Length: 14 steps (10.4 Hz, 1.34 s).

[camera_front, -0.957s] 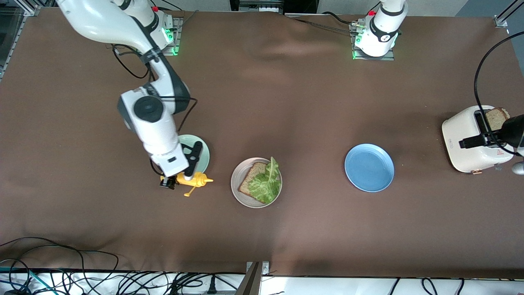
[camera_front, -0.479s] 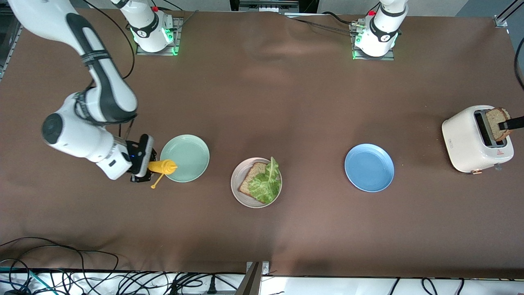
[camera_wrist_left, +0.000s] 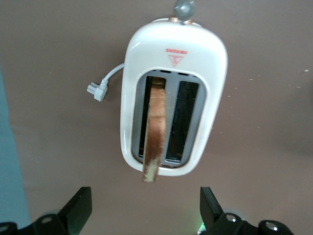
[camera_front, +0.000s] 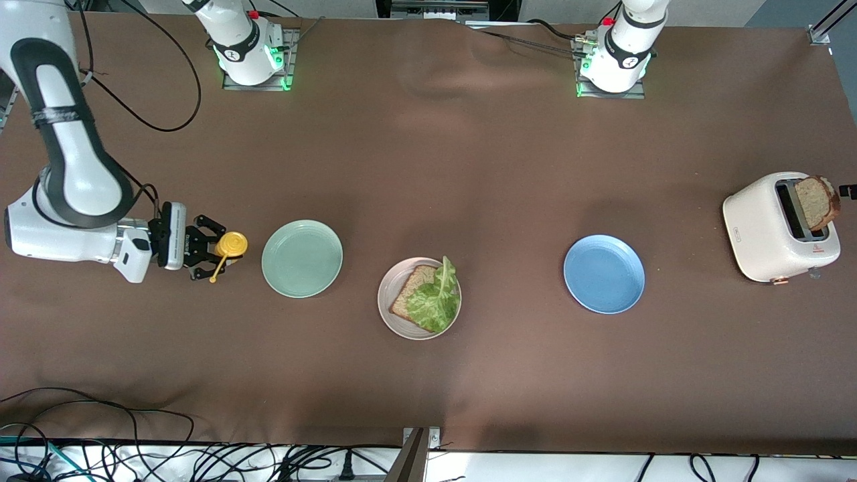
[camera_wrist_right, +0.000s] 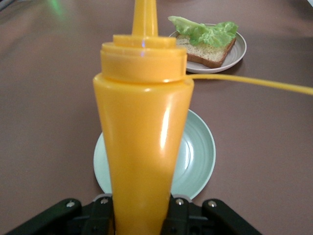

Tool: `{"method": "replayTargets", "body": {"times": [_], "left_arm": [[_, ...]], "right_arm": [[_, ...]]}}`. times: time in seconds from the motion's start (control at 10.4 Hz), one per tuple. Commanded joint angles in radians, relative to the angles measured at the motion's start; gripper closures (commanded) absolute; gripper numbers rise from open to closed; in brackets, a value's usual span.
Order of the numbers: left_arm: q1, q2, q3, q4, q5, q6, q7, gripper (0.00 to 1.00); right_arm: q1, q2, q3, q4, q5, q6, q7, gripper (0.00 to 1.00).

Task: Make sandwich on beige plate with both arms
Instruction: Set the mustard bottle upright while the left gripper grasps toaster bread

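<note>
Three plates sit in a row on my table: a mint green plate toward the right arm's end, the beige plate in the middle, a blue plate toward the left arm's end. On the beige plate I see one bread slice with a lettuce leaf over it, the leaf's tip at about one o'clock. My right gripper is clamped on a yellow squeeze bottle, held upright beside the mint green plate at its nine o'clock. A second bread slice stands in the white toaster, leaning out of its slot. My left gripper is over the toaster, jaws wide apart and holding nothing.
</note>
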Motion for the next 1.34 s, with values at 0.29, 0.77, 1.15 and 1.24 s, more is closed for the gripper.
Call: {"method": "replayTargets", "body": {"times": [0.29,0.77,1.15,1.24], "left_arm": [[0.033,0.014,-0.015,-0.114,0.022,0.078,-0.002,0.04],[0.033,0.047,-0.015,-0.114,0.034,0.069,0.003,0.49],[0.023,0.042,-0.019,-0.1,0.034,0.061,0.003,1.0],[0.023,0.037,-0.021,-0.091,0.036,0.061,0.006,1.0]], "right_arm": [[-0.125,0.228,-0.035,0.071,0.126,-0.283,-0.343,1.0],[-0.169,0.302,-0.035,0.086,0.136,-0.374,-0.447,1.0],[-0.185,0.382,-0.035,0.157,0.131,-0.365,-0.52,1.0],[-0.185,0.382,-0.037,0.163,0.131,-0.36,-0.532,1.0]]}}
